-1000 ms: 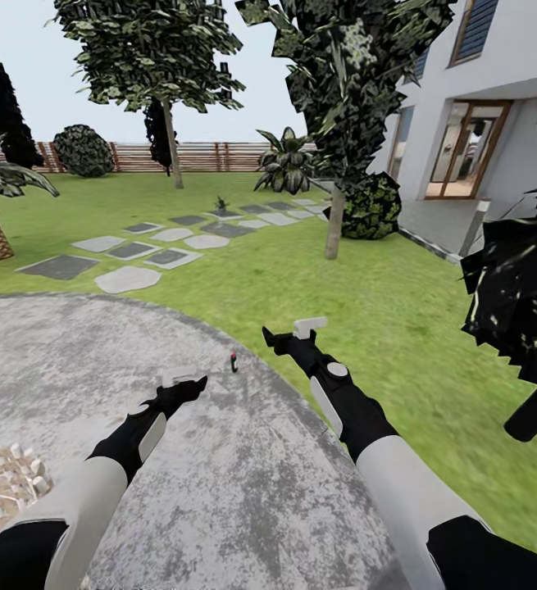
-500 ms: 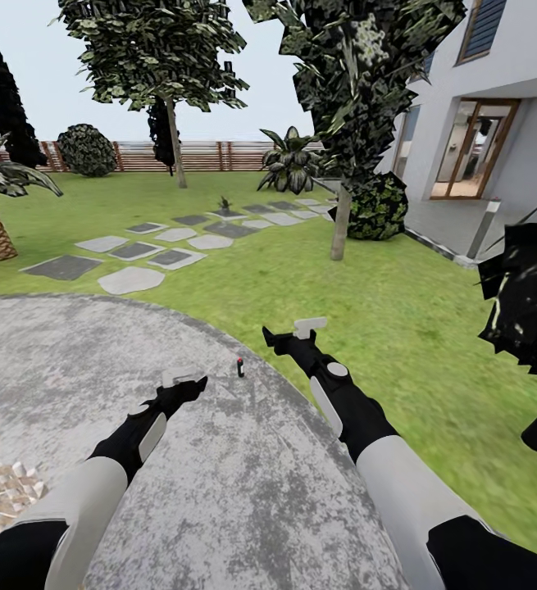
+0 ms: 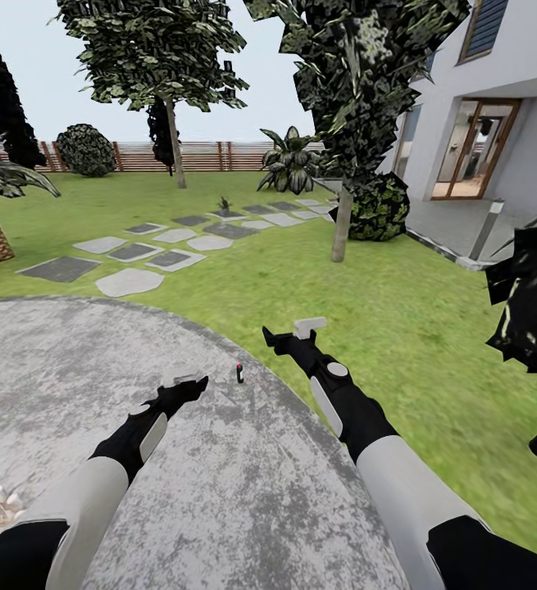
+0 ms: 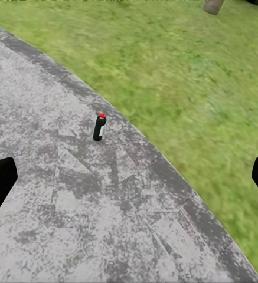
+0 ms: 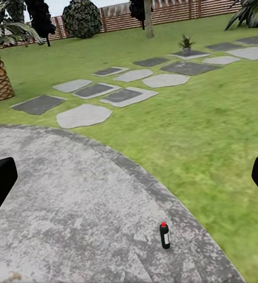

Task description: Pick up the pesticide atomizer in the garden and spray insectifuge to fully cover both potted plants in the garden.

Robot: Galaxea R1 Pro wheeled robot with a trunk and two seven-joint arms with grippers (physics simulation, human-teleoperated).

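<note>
End effectors hang wide and empty over the round paved patio (image 3: pixel 71 369): the left end effector (image 3: pixel 188 380) is near the pesticide atomizer (image 3: pixel 239 374), the right end effector (image 3: pixel 294 331) a little beyond it. The atomizer stands upright just inside the patio's edge beside the lawn (image 3: pixel 399 328); one potted plant (image 5: pixel 186 42) sits far off among the stepping stones (image 3: pixel 129 280). Being slim and upright, the bottle could probably be tipped and rolled onto the grass by a low or off-centre approach.

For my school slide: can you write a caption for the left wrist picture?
A pesticide atomizer stands upright on the grey patio near its edge, lawn beyond, seen between open fingertips.
</note>
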